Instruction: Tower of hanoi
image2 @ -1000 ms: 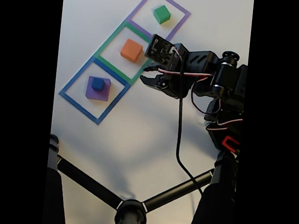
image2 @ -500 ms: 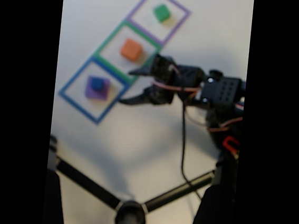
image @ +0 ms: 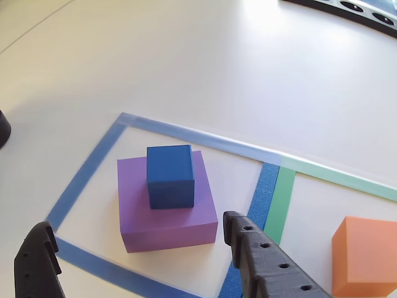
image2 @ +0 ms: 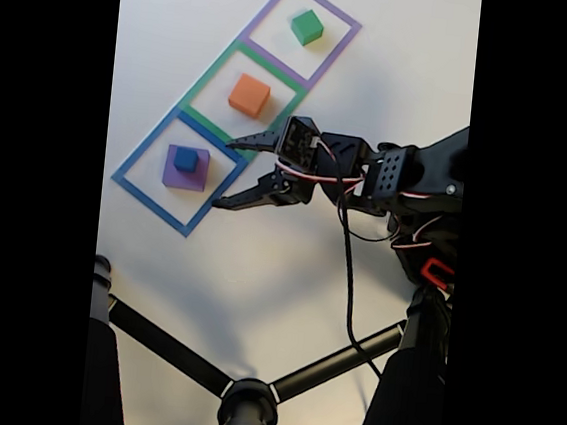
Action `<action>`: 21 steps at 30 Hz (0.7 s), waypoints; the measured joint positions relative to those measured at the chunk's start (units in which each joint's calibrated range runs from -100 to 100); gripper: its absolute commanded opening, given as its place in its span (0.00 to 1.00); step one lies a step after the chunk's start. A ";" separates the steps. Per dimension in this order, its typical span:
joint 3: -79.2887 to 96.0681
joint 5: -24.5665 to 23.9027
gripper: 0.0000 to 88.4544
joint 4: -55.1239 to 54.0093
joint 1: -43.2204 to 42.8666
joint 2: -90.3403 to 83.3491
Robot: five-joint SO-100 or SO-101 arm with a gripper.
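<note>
1. Small blue foam cube (image: 170, 176) resting on top of a larger flat purple foam block (image: 166, 202), both inside the blue taped square (image: 84, 172); in the other view, straight ahead of the pincer and between the lines of its two fingers.
2. Black two-finger pincer (image2: 231, 173) spread wide, empty, stopped just short of the stack at the edge of the blue taped square in the fixed view.
3. Likely step: taking the blue cube off the purple block. Best done by centring the cube between the fingers, keeping the fingertips above the purple block's top face, closing on the cube's side faces only, then lifting straight up so the block below does not shift.
4. Risk, as a judgement: coming in too low would catch the purple block too.
5. Beside the pincer, to the right in the other view: orange foam cube (image: 365, 256) in the green taped square (image: 282, 200).
6. Farther off in the fixed view: green foam cube (image2: 306, 27) in the purple taped square (image2: 341, 55).
7. Count: four foam pieces, one each of blue, purple, orange, green; three taped squares; one pincer; all on a white table (image: 205, 68).
</note>
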 measured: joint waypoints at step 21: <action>-9.03 0.00 0.38 -12.52 1.20 20.18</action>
